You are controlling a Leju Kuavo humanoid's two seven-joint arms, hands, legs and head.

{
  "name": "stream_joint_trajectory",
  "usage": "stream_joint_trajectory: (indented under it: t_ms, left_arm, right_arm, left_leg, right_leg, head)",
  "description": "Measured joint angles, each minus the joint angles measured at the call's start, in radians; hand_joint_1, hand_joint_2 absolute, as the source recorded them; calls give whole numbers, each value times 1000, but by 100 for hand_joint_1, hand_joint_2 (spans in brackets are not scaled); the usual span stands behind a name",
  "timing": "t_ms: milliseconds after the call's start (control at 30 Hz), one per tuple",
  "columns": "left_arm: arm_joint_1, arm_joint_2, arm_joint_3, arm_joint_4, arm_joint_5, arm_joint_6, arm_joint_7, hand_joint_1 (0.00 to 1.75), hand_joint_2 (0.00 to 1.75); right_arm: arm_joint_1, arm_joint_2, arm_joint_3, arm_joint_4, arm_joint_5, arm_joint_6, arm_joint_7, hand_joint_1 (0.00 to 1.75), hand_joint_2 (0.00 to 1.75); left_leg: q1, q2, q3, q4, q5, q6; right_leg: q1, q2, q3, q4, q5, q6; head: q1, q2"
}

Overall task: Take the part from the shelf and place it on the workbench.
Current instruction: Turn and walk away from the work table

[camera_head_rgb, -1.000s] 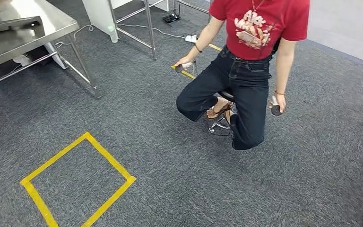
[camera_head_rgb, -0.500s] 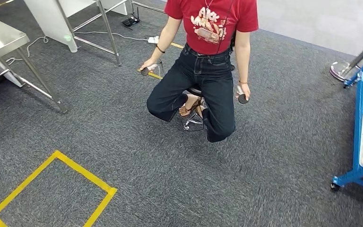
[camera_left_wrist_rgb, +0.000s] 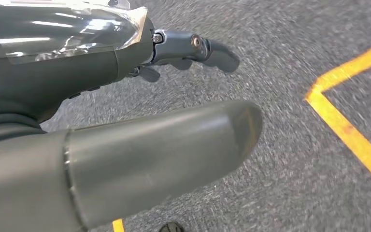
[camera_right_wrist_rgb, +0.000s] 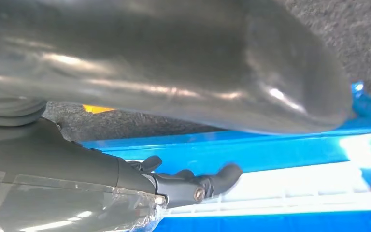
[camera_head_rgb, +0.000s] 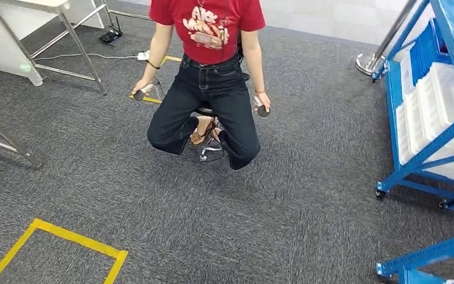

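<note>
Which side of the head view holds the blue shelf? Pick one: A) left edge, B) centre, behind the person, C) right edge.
C: the blue shelf stands along the right edge of the head view, white trays on it, while the person sits on a stool near the centre, on the grey carpet.

Person [camera_head_rgb: 208, 77] on stool [camera_head_rgb: 210, 145] — grey carpet [camera_head_rgb: 307, 201]

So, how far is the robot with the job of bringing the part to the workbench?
Nothing looks done yet. Both hands hang with nothing in them: the left hand over carpet, the right hand near the blue shelf. The shelf with its white trays stands to the right, within reach of the right hand. Left: take the part from the shelf, carry it to the workbench.
</note>
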Motion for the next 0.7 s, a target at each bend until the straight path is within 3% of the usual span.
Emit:
stream_joint_trajectory:
  t_ms: [33,100,167,200,233,267,300,333,400,467,533,567,633,667,700]
  left_arm:
    - [-2,0,-1,0,-1,-1,0,0,0]
    - [-4,0,-4,0,-3,-2,1,0,0]
    - [-2,0,-7,0,-2,-4,1,0,0]
    - [-1,0,-7,0,-1,-5,1,0,0]
    - [0,0,-8,0,1,-6,1,0,0]
    - [1,0,-8,0,3,-5,1,0,0]
    - [2,0,-8,0,4,-5,1,0,0]
    - [3,0,-7,0,4,-5,1,0,0]
    - [4,0,-8,0,4,-5,1,0,0]
    - [3,0,-8,0,5,-6,1,0,0]
    - [1,0,-8,0,7,-6,1,0,0]
    - [0,-1,-8,0,7,-6,1,0,0]
    - [0,0,-8,0,8,-6,1,0,0]
    - [1,0,-8,0,8,-7,0,0,0]
    - [2,1,-8,0,8,-7,0,0,0]
  right_arm:
    - [2,1,-1,0,-1,-2,1,0,0]
    - [6,2,-6,0,-2,-3,3,0,0]
    - [4,3,-11,0,-3,-3,2,0,0]
    - [3,3,-13,0,-3,-2,1,0,0]
    - [4,4,-13,0,-3,-2,-1,0,0]
    - [5,4,-13,0,-2,-1,-3,0,0]
    - [6,4,-14,0,-2,0,-4,0,0]
    - [6,4,-14,0,-1,0,-4,0,0]
    - [3,5,-14,0,1,1,-4,0,0]
    - [1,5,-14,0,2,2,-4,0,0]
    - [3,6,-14,0,2,2,-4,0,0]
    - [4,6,-14,0,3,1,-4,0,0]
    - [3,6,-14,0,3,1,-4,0,0]
    - [0,6,-14,0,3,1,-4,0,0]
    - [-3,6,-14,0,3,1,-4,0,0]
  left_leg:
    - [1,7,3,0,-2,-6]
    - [7,-24,-3,27,-28,-17]
    - [12,-86,-49,133,-95,-24]
    - [12,-105,-83,204,-131,-24]
    - [13,-114,-112,263,-153,-25]
    - [13,-118,-128,291,-154,-25]
    - [14,-120,-125,279,-134,-24]
    - [16,-125,-103,230,-97,-24]
    - [24,-170,-43,95,-29,-22]
    - [25,-203,-14,25,-7,-18]
    - [17,-186,-13,20,-5,-5]
    - [15,-173,-12,15,-1,3]
    - [14,-143,-10,5,7,20]
    - [12,-126,-10,3,8,24]
    - [11,-110,-11,3,8,27]
  right_leg:
    - [-3,12,-1,-1,2,-9]
    - [-13,33,1,-5,6,-24]
    - [-18,54,1,-7,11,-37]
    - [-17,65,-2,-6,13,-41]
    - [-15,78,-3,-6,13,-42]
    - [-14,91,-4,-6,14,-43]
    - [-13,105,-3,-5,14,-43]
    - [-13,120,-2,-3,15,-42]
    - [-11,148,-4,3,14,-38]
    - [-8,171,-13,8,17,-27]
    - [-12,192,-25,6,23,-10]
    - [-13,182,-32,10,23,-5]
    - [-11,128,-66,66,-7,-5]
    - [-11,94,-96,127,-35,-9]
    - [-10,77,-131,199,-66,-12]
  head:
    - [-1,0]
    - [-2,0]
    - [-5,0]
    - [-6,0]
    - [-6,0]
    - [-7,0]
    - [-7,0]
    - [-7,0]
    - [-6,0]
    - [-6,0]
    - [-6,0]
    - [-6,0]
    - [-2,0]
    - [-1,0]
    - [1,0]
